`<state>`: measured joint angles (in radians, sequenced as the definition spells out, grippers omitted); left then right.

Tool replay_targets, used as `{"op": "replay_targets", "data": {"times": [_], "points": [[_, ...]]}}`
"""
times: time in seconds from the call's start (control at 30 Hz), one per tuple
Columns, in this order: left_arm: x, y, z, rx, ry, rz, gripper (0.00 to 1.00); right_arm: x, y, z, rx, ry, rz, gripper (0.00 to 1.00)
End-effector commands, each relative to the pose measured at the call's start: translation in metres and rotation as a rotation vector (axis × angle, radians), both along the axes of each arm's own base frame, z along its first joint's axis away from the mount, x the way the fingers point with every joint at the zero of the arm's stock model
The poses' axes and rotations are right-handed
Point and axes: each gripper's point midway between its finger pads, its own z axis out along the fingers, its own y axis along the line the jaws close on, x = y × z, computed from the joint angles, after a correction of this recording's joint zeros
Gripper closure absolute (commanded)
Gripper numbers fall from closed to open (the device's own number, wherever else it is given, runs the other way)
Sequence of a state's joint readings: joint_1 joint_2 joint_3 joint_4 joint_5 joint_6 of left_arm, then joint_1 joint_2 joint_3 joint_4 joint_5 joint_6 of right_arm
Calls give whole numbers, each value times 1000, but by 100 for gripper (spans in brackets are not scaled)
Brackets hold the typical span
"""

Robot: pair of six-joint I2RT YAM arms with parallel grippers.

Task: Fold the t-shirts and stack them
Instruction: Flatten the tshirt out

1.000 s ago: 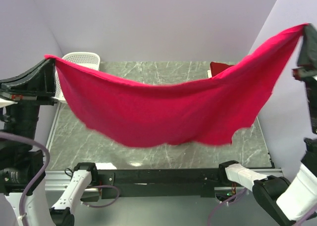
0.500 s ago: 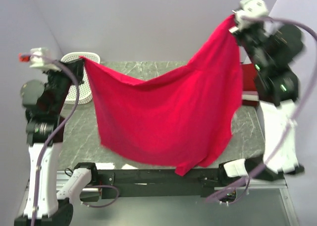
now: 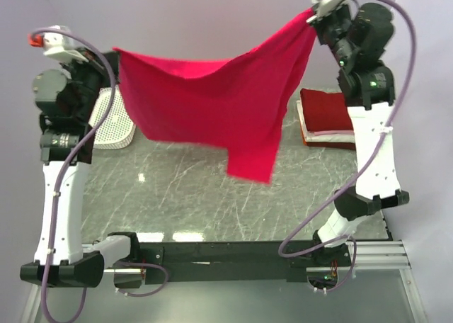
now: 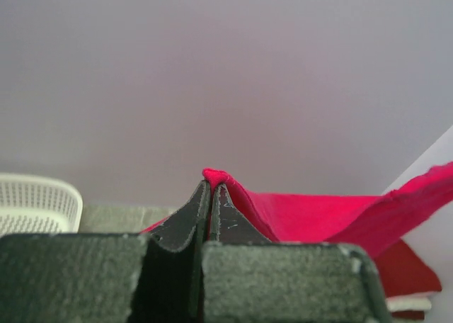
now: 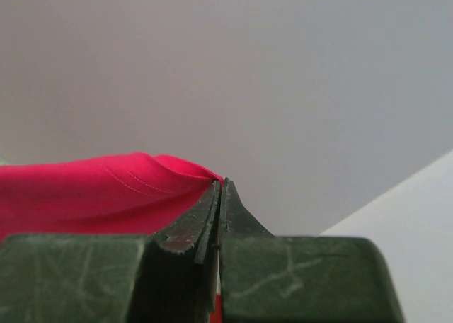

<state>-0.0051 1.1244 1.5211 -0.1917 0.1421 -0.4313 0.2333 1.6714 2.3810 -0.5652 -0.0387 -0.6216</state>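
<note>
Grey marbled counter [image 3: 184, 195] between pale lilac walls. Four t-shirts, two pincers, one basket. Bright pinkish-red t-shirt [image 3: 205, 103] spread high above the counter's far half, sagging mid-span, with a flap hanging low. Left pincer [image 3: 113, 52] clamped on its left corner, right pincer [image 3: 311, 15] on its right. Crimson t-shirt [image 3: 324, 110] folded atop white t-shirt [image 3: 329, 133], far right. White basket [image 3: 113, 128] far left.

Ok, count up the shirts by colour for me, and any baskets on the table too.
Bright pinkish-red t-shirt: 1
Dark crimson t-shirt: 1
White t-shirt: 1
Orange-red t-shirt: 1
White basket: 1
Total: 5
</note>
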Motion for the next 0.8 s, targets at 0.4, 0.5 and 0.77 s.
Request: {"op": "replay_targets", "data": {"times": [0.4, 0.5, 0.77], "points": [[-122, 2, 67, 26, -267, 8, 100, -162, -51, 107, 62, -357, -7, 100], [-134, 4, 83, 27, -300, 23, 100, -183, -52, 121, 77, -394, 3, 100], [-120, 1, 89, 23, -306, 7, 100, -173, -50, 119, 91, -383, 12, 100]]}}
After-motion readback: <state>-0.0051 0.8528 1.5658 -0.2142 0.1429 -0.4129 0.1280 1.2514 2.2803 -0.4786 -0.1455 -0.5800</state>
